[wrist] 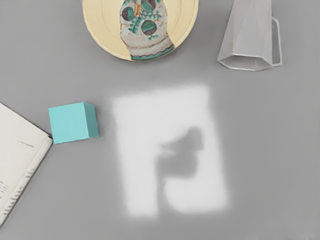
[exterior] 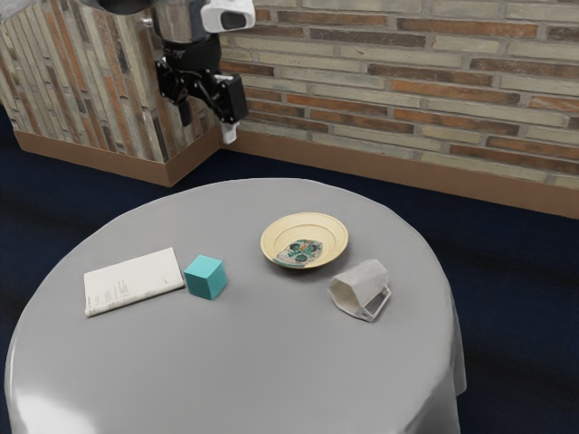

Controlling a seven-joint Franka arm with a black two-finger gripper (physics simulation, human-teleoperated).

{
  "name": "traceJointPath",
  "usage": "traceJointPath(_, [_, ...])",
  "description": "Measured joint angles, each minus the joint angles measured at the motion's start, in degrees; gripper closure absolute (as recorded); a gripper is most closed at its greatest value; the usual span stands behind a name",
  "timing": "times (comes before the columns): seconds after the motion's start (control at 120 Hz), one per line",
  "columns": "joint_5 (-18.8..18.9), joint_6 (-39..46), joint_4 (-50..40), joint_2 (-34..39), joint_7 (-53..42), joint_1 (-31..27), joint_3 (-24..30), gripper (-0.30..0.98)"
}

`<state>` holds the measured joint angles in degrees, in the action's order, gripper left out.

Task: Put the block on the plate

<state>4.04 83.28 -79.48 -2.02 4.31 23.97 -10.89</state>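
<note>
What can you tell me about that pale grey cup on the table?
The cup is a plain, light grey vessel with flat, angular facets and a thin, squared handle. It looks smooth and hard, perhaps ceramic or plastic. It lies on its side on the grey tablecloth, open mouth facing sideways, handle on the side away from the plate. A gap separates it from the plate; only the cloth appears to touch it.

Faint print on book (exterior: 133, 281), seemingly too small to read.
</note>
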Motion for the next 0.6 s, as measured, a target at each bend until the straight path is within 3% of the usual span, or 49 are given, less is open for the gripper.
traceJointPath(0.333, [-0.23,0.42,-0.92,-0.52,-0.81,-2.95,0.53,0.0])
traceJointPath(0.45, [-0.6,3.13,-1.5,-6.21,-0.95,-2.91,0.15,0.0])
traceJointPath(0.6, [-3.97,8.5,-1.58,-16.46,-1.57,-2.57,-2.13,0.0])
